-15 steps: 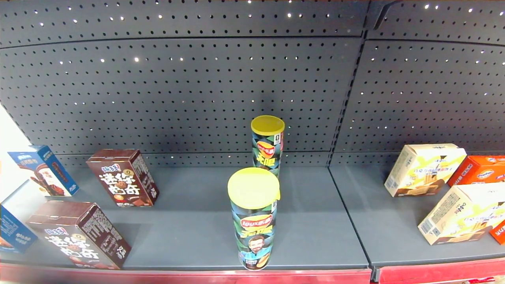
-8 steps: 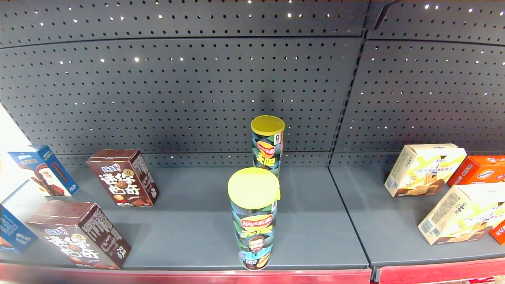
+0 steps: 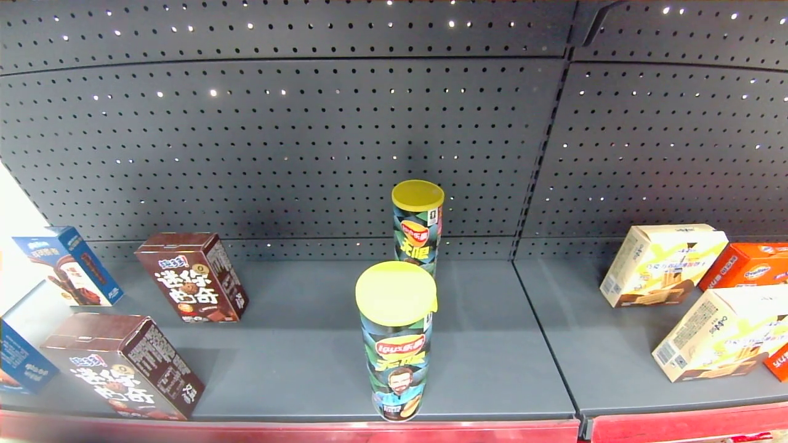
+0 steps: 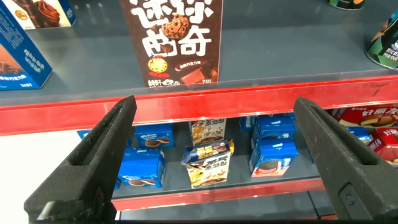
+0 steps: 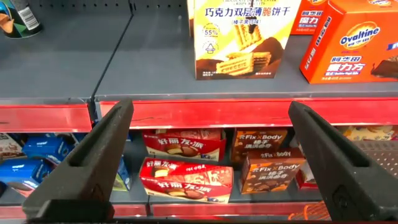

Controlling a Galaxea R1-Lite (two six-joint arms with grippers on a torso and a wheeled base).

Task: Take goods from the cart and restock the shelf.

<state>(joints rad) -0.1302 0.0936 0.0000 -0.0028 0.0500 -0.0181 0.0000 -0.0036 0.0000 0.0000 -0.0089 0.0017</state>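
Well, in my head view the grey shelf carries two yellow-lidded chip tubes in a line. The front can stands upright at the shelf's front edge, and the rear can stands upright close to the back panel. Two brown cookie boxes stand toward the left end, with blue boxes beyond them. The cream biscuit boxes and orange boxes sit on the right section.

In my left wrist view, my left gripper has its fingers spread wide with nothing between them — it faces the shelf's red front edge, just below one brown box.

In my right wrist view, my right gripper is likewise spread and empty, in front of a cream box and an orange one at the front edge.
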